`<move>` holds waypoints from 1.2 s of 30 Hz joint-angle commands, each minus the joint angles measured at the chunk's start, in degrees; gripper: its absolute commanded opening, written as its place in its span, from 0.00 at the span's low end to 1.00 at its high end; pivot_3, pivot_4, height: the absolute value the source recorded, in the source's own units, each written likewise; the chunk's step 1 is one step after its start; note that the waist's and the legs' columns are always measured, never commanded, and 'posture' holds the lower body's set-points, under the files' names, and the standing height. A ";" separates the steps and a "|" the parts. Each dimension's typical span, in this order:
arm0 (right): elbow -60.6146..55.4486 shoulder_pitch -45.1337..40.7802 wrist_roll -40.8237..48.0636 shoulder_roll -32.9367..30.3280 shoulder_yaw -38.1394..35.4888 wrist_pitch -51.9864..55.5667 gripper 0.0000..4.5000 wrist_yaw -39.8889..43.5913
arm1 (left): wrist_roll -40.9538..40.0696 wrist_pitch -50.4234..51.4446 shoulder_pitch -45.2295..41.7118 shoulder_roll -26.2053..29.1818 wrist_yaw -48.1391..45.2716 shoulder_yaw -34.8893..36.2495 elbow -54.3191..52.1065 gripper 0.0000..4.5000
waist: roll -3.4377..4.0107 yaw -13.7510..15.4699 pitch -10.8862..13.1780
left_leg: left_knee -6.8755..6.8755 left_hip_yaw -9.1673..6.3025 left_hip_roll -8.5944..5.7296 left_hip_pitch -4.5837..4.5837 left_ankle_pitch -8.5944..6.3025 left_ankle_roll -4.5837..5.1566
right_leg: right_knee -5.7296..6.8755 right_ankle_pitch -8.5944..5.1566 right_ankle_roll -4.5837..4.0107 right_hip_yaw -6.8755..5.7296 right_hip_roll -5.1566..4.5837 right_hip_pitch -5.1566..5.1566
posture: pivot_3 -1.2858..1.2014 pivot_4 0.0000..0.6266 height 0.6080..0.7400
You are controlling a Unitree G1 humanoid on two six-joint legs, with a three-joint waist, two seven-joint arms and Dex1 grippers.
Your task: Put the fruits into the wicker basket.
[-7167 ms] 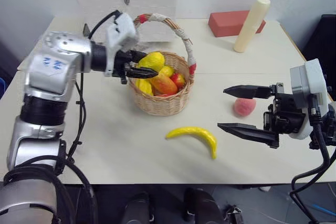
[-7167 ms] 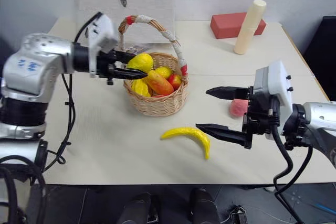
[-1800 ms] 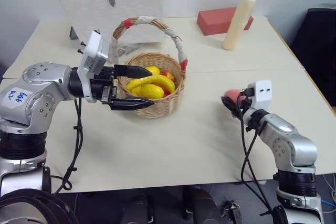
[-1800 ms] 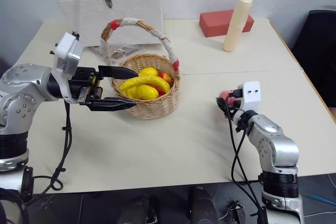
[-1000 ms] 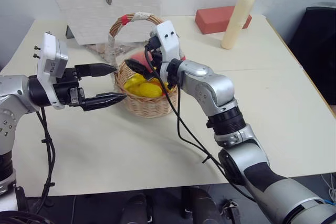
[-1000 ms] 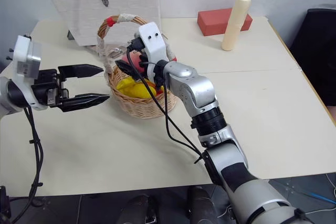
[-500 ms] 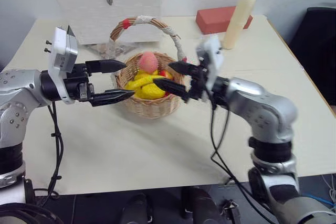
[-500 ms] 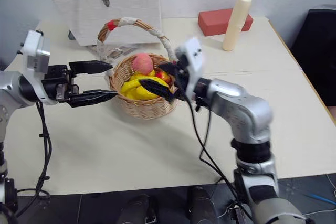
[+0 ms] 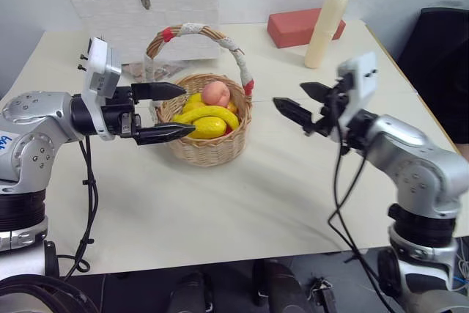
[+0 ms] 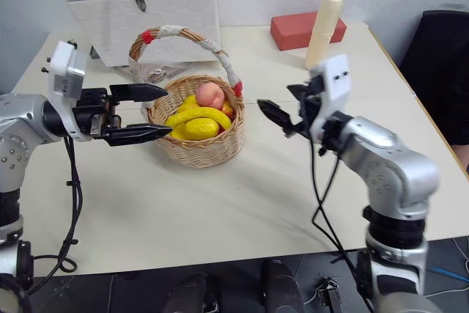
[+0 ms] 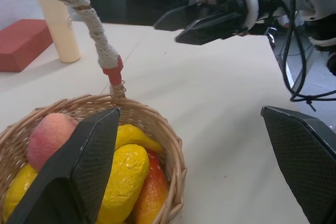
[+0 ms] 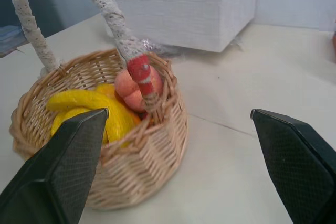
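Note:
The wicker basket [image 9: 207, 149] stands on the table left of centre, its tall handle [image 9: 233, 53] wrapped in white cloth and red tape. Inside lie the pink peach [image 9: 215, 93], the curved yellow banana [image 9: 211, 113] and a yellow lemon-like fruit [image 9: 207, 129], with an orange-red fruit [image 11: 149, 195] under them. My left gripper [image 9: 187, 110] is open and empty, its fingertips over the basket's left rim. My right gripper [image 9: 291, 94] is open and empty, hovering to the right of the basket, clear of it. The right wrist view looks at the basket [image 12: 137, 178] and peach [image 12: 131, 91] between its fingers [image 12: 59, 167].
A white lidded box [image 9: 143, 1] stands behind the basket, with crinkled clear plastic [image 9: 143, 70] at its foot. A red brick [image 9: 300, 26] and a leaning cream cylinder [image 9: 325, 26] sit at the back right. The table's near edge [image 9: 234, 254] runs below both arms.
My right gripper has drawn back from over the basket to the right, empty, leaving the peach on top of the fruits. The left gripper has hardly moved.

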 commanded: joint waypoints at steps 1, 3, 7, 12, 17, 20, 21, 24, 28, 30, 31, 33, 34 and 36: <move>4.92 -3.15 -5.53 3.04 4.63 -7.53 1.00 -1.31 | -0.08 -1.10 -1.07 0.14 -0.14 0.88 -1.57 1.00 | 0.00 0.12 0.00 | 0.00 0.00 0.00 -0.01 0.00 0.00 | 0.01 0.00 0.00 -0.01 0.00 0.00 | 0.52 0.24 1.00; 11.20 -6.39 -9.81 6.05 8.05 -12.40 1.00 -2.25 | 0.14 -1.35 -0.88 0.17 0.03 0.96 -1.74 1.00 | 0.00 0.15 0.00 | 0.00 -0.01 0.01 -0.06 -0.01 0.01 | 0.06 0.01 0.01 -0.03 0.00 0.00 | 0.52 0.24 1.00; 20.56 -9.99 -14.05 9.99 9.88 -19.54 1.00 -2.14 | 0.15 -1.20 -0.88 0.22 0.66 1.24 -2.40 1.00 | 0.00 0.07 0.00 | 0.00 0.00 0.12 -0.10 -0.01 0.02 | 0.07 0.03 0.04 -0.03 0.00 0.00 | 0.52 0.24 1.00; 25.10 -10.81 -14.20 12.71 9.44 -24.44 0.71 1.22 | 0.37 -0.98 -0.01 0.57 1.52 1.49 -3.77 1.00 | 0.01 0.24 0.00 | -0.01 -0.03 0.21 -0.14 -0.01 0.01 | 0.02 0.03 0.04 -0.06 0.05 0.00 | 0.52 0.24 1.00; 24.44 -9.77 -14.92 12.84 9.59 -25.57 0.31 2.59 | -0.03 -0.46 0.51 0.58 2.36 1.92 -4.73 1.00 | 0.01 0.18 0.00 | 0.00 -0.04 0.25 -0.12 -0.02 0.02 | 0.06 0.03 0.05 -0.05 0.04 0.00 | 0.52 0.24 1.00; 22.73 -8.41 -15.69 12.32 9.29 -26.83 0.09 2.71 | -0.13 -0.37 0.27 0.29 2.84 1.63 -4.84 1.00 | 0.01 0.18 0.00 | 0.00 -0.04 0.26 -0.11 -0.01 0.01 | 0.08 0.02 0.04 -0.05 0.06 0.00 | 0.52 0.24 1.00; 21.89 -7.85 -15.71 12.11 8.98 -27.02 0.06 2.71 | -0.14 -0.36 0.09 0.15 2.94 1.48 -4.78 1.00 | 0.01 0.14 0.00 | 0.00 -0.04 0.27 -0.11 -0.01 0.01 | 0.07 0.02 0.04 -0.05 0.06 0.00 | 0.52 0.24 1.00; 16.90 -5.01 -14.40 10.25 6.48 -26.65 0.06 2.74 | 0.67 -1.30 -0.85 -0.67 2.88 0.29 -3.79 1.00 | 0.01 0.18 0.00 | -0.01 -0.04 0.27 -0.11 -0.01 0.00 | 0.06 0.02 0.04 -0.05 0.06 0.00 | 0.52 0.24 1.00; 7.26 0.78 -12.09 3.21 0.19 -24.06 0.06 3.24 | 2.35 -2.88 -2.76 -2.28 1.90 -1.97 -1.38 1.00 | 0.01 0.99 0.01 | 0.00 -0.10 0.22 -0.21 -0.02 0.02 | 0.00 0.03 0.05 -0.12 0.00 0.00 | 0.52 0.24 1.00; 2.63 4.31 -10.83 -1.95 -4.48 -21.84 0.06 3.65 | 2.75 -3.38 -4.09 -3.14 0.92 -2.87 0.06 1.00 | 0.01 1.49 0.01 | 0.02 -0.10 0.18 -0.25 -0.05 0.08 | -0.06 0.05 0.10 -0.12 -0.02 0.00 | 0.52 0.24 1.00; 0.62 6.47 -10.41 -4.97 -7.38 -20.93 0.06 4.16 | 3.16 -3.80 -4.88 -3.61 0.35 -3.54 1.04 1.00 | 0.01 1.58 0.01 | 0.02 -0.09 0.17 -0.25 -0.06 0.10 | -0.08 0.06 0.11 -0.11 -0.02 0.00 | 0.52 0.24 1.00; -1.93 9.93 -9.38 -9.59 -12.24 -19.30 0.06 4.65 | 4.21 -4.92 -6.16 -4.45 -0.83 -4.68 2.97 1.00 | 0.01 1.91 0.01 | 0.01 -0.09 0.08 -0.25 -0.07 0.10 | -0.10 0.06 0.11 -0.13 0.01 0.00 | 0.52 0.24 1.00; -2.60 11.42 -8.92 -11.31 -14.46 -18.55 0.06 4.64 | 4.73 -5.48 -6.75 -4.89 -1.49 -5.24 3.99 1.00 | 0.01 1.92 0.01 | 0.01 -0.08 -0.02 -0.25 -0.07 0.09 | -0.10 0.06 0.10 -0.14 0.04 0.00 | 0.52 0.24 1.00; -3.15 14.20 -8.51 -13.80 -18.24 -17.33 0.06 4.31 | 5.58 -6.65 -7.89 -5.86 -2.64 -6.19 5.86 1.00 | 0.01 1.79 0.01 | 0.01 -0.08 -0.02 -0.20 -0.06 0.07 | -0.07 0.05 0.09 -0.12 0.06 0.00 | 0.52 0.24 1.00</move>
